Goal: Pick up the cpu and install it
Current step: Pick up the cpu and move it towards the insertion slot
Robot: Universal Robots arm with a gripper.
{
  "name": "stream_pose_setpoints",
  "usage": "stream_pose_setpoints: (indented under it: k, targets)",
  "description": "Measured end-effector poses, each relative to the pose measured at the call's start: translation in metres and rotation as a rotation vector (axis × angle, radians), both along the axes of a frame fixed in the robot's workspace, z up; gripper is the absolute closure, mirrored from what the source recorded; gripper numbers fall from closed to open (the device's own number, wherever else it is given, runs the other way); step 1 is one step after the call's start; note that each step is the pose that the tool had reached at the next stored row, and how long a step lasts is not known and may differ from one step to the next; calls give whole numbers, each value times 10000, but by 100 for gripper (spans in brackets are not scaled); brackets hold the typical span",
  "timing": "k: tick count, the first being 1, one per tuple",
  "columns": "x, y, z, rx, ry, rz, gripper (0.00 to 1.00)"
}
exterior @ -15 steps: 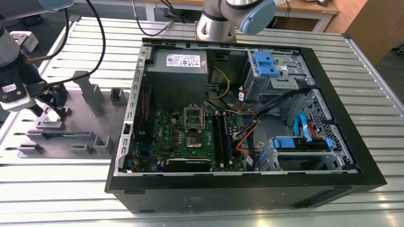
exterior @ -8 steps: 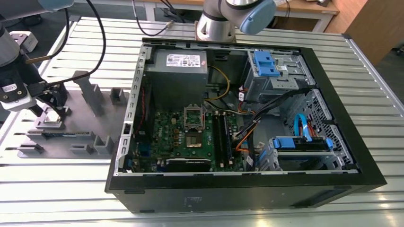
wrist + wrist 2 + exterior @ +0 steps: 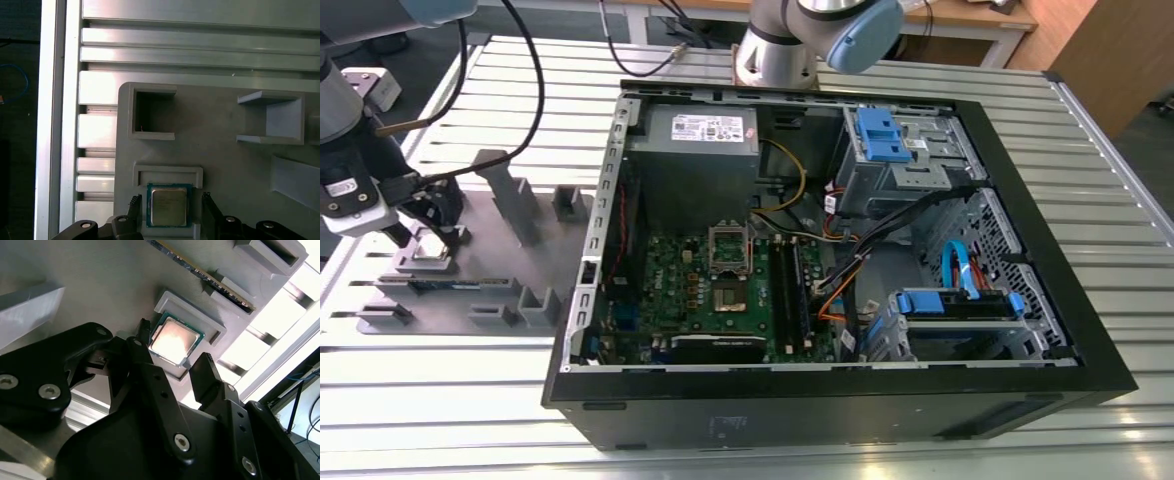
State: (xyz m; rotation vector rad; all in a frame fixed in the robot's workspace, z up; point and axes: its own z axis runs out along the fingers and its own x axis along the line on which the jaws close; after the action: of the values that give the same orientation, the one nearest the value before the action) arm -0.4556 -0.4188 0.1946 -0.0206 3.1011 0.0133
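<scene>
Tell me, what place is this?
Probably a robot lab for assembling computers: an open computer case sits on a slatted metal table, and a pincer straddles the cpu in a grey fixture.

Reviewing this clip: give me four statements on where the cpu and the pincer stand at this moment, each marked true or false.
1. The cpu lies in a shallow recess of the grey fixture. True.
2. The pincer hangs over the motherboard inside the case. False: it is at the fixture, outside the case on the exterior view's left.
3. The pincer's fingers stand open, one on each side of the cpu. True.
4. The cpu is lifted clear of the fixture. False: it sits in its recess.
</scene>
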Motion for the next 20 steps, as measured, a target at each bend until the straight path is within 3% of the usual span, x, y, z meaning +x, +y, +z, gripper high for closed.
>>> stream_pose_setpoints:
  k: [7,20]
  targets:
    - [0,0,-61,-11,1,1,41]
    - [-1,0,-111,-50,0,0,41]
